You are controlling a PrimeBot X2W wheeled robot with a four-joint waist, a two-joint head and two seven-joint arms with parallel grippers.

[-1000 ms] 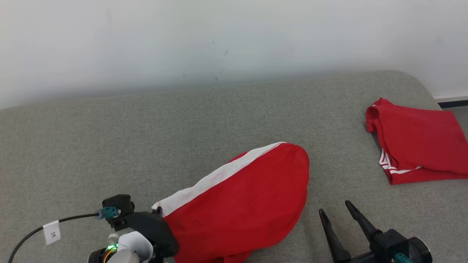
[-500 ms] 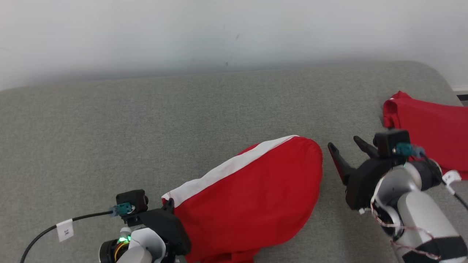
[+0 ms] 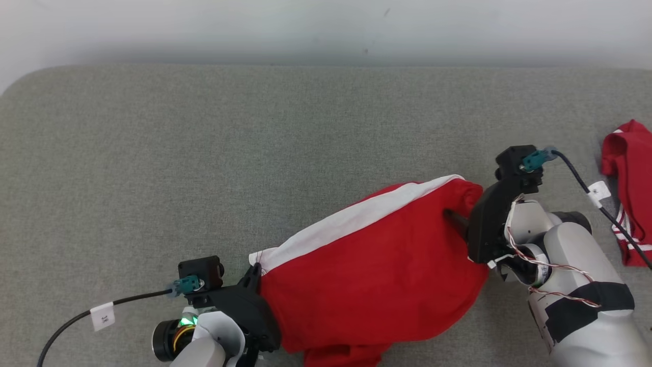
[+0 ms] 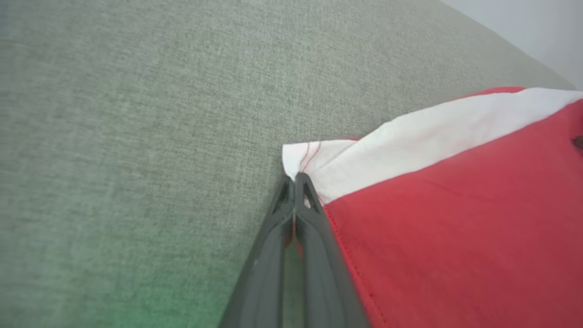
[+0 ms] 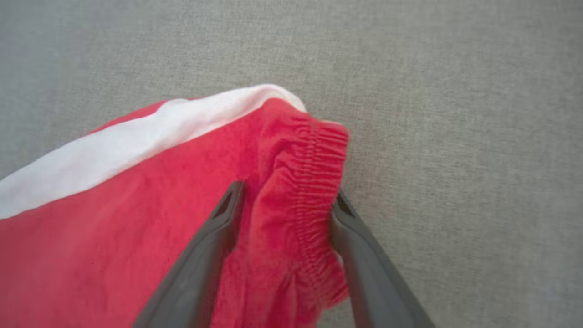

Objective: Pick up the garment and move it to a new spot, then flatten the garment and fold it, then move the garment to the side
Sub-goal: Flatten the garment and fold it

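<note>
Red garment [image 3: 372, 265]: my left claw [image 4: 295, 180] newly clenched on white-striped corner; my right claw [image 5: 287, 191], clear of cloth a second ago, now astride waistband [image 5: 314, 182], jaws apart.

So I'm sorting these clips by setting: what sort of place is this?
Likely an indoor test space, perhaps a home mock-up: a grey upholstered surface against a plain white wall, with a red garment laid on it.
</note>
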